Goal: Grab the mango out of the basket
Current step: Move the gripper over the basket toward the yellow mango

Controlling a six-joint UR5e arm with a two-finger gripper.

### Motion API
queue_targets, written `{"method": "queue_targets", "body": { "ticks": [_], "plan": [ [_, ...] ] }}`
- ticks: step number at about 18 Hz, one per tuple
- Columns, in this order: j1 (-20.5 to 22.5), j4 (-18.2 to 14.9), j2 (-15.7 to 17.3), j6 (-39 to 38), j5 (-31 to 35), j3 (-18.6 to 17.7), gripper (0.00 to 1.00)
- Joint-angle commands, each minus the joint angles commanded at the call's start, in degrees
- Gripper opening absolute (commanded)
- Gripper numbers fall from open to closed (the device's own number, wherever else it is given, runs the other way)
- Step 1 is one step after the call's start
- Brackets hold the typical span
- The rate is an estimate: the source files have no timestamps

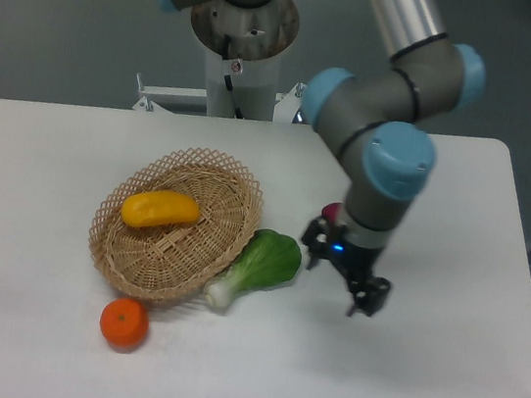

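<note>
The mango (160, 209) is a smooth yellow-orange fruit lying in the far part of the light tan wicker basket (173, 267) at the table's left middle. My gripper (340, 279) hangs low over the table to the right of the basket, beyond a green vegetable. Its two dark fingers stand apart with nothing between them. It is well clear of the mango.
A green leafy vegetable (261, 266) with a white stem lies against the basket's right rim, between basket and gripper. A small round orange (123, 324) sits in front of the basket. A bit of dark red shows behind the gripper (331, 211). The arm's base stands at the back.
</note>
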Motion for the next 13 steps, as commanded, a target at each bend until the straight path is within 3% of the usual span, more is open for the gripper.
{"method": "queue_targets", "body": {
  "ticks": [5,9,13],
  "plan": [
    [-2.8,0.2,2.3,0.9,0.1,-3.9,1.0],
    [-4.2,0.3,5.3,5.8,0.2,-8.4,1.0],
    [-6.2,0.1,6.2,6.1,0.4,-10.0,1.0]
  ]
}}
